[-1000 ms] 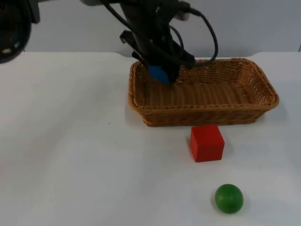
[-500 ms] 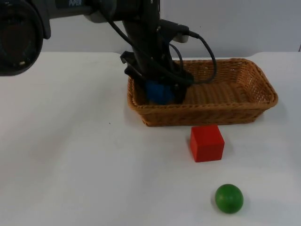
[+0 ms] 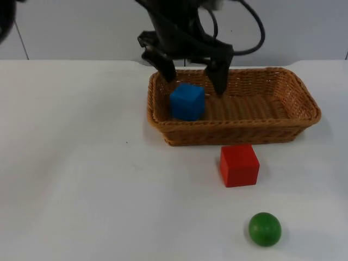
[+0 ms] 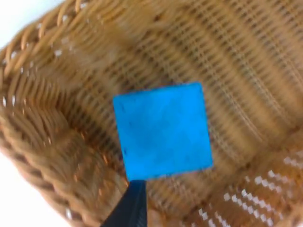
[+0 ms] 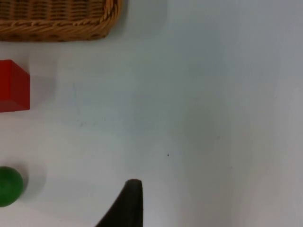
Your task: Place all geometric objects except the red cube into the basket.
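One cube (image 3: 187, 101) lies in the basket's (image 3: 234, 132) left end; another cube (image 3: 239, 165) and a ball (image 3: 265, 229) lie before it.

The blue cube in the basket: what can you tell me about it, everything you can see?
The blue cube is a plain solid block, bright blue all over, with flat matte faces and crisp edges. It sits flat on the woven floor of the basket, at the left end, close to the near wall. Nothing grips it: the left pincer hangs open above it, one finger on either side, clear of the cube. The left wrist view looks at one square face with wicker all round it.
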Action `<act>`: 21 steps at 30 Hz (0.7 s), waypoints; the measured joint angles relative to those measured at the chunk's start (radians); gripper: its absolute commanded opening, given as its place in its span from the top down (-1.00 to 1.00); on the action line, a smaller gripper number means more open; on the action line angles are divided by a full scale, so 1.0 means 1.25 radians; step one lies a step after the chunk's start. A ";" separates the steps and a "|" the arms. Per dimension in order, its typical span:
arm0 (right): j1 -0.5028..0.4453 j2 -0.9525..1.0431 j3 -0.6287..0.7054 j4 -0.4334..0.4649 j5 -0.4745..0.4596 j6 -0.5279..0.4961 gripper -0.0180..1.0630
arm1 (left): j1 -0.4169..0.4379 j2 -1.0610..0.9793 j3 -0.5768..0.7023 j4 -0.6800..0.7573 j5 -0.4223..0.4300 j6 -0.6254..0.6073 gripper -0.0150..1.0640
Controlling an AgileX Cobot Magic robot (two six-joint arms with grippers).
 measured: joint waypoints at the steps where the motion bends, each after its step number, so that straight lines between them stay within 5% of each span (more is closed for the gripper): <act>1: 0.000 0.000 0.000 0.000 0.000 0.000 -0.81 | 0.000 -0.004 0.000 0.000 0.010 0.000 -0.97; 15: 0.000 0.000 0.000 -0.002 0.000 0.000 -0.81 | 0.049 -0.070 0.059 0.013 0.053 -0.036 -0.97; 21: 0.000 0.000 0.000 -0.002 -0.001 0.000 -0.81 | 0.066 -0.161 0.234 0.080 0.020 -0.091 -0.97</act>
